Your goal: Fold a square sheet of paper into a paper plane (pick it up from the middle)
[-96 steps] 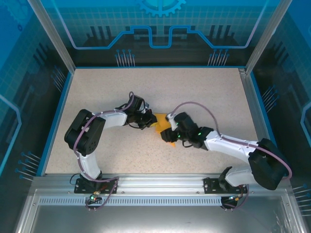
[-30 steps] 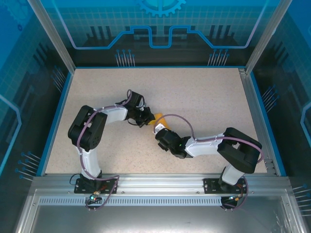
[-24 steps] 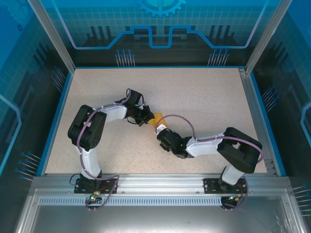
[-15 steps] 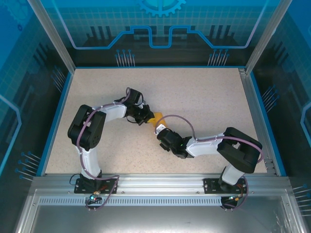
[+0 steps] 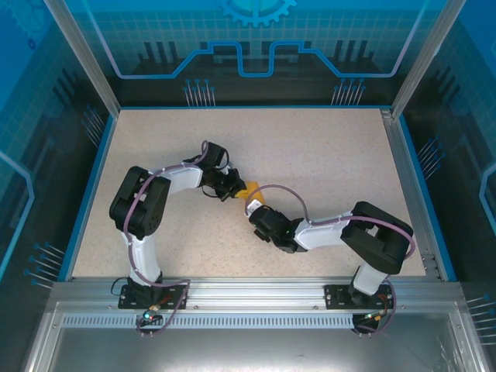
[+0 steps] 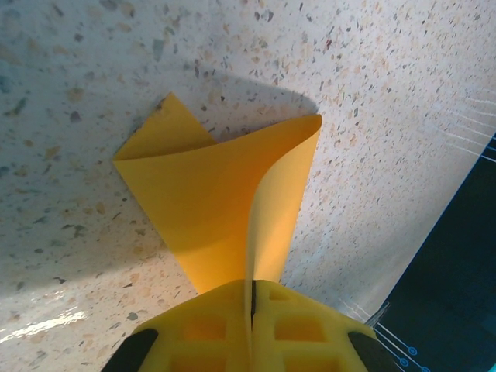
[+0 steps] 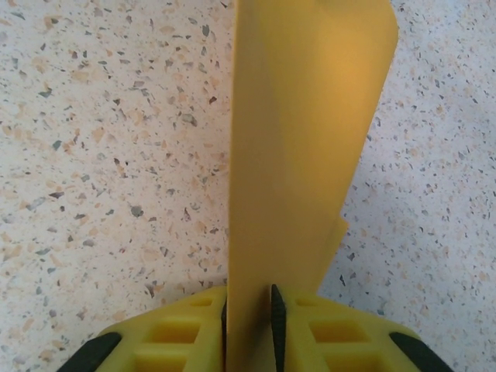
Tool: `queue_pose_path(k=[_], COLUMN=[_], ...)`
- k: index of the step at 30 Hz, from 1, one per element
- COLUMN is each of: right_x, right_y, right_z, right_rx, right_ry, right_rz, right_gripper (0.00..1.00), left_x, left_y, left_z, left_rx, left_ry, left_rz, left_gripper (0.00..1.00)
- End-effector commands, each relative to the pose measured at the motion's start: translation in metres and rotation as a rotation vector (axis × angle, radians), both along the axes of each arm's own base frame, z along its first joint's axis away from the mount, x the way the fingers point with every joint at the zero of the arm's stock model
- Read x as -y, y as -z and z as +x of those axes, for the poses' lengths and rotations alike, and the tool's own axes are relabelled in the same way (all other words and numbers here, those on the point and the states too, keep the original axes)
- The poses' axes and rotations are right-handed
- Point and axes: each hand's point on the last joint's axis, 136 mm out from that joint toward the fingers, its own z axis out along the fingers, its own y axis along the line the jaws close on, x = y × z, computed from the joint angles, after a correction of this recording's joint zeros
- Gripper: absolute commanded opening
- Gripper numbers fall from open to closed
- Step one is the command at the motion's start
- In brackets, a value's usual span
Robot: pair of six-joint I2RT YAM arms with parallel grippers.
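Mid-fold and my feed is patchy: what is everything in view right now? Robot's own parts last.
sheet of paper: one, orange-yellow, partly folded, mid-table, pinched by the left hand.
table: one, speckled beige, beneath everything.
enclosure walls: blue panels on a metal frame, around the table.
left hand: one, yellow fingers, shut on the paper.
right hand: one, yellow fingers, closing on the paper's upright flap.
arms: two, white and black, left arm and right arm reaching to mid-table.

Top of paper (image 7: 302, 139) beyond right wrist view's edge
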Motion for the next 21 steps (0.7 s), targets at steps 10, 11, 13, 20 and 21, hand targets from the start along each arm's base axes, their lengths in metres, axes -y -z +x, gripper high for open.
queue_pose_path(k=[10,11,13,20,21], right_x=[-0.007,-0.008,-0.007,-0.007,-0.007], right_y=[-0.002,-0.002,0.001,0.0,0.0], right_z=[0.01,0.01,0.009,0.005,0.005], right_rx=[-0.02,-0.03,-0.061,-0.188,-0.215], right_ry=[0.029,0.033,0.043,0.048,0.049], right_rz=[0.054,0.065,0.092,0.244,0.277], right_gripper=[0.11,0.09,0.07,0.05,0.05], left_x=[-0.003,-0.004,-0.009,-0.038,-0.043], left_y=[-0.003,-0.004,-0.008,-0.027,-0.03], left_z=[-0.002,-0.002,-0.001,-0.001,-0.001], left_rx=[-0.015,-0.011,0.005,0.068,0.082], left_ry=[0.021,0.02,0.012,-0.04,-0.05], left_rz=[0.0,0.005,0.021,0.108,0.124], left_gripper=[0.11,0.16,0.24,0.48,0.53])
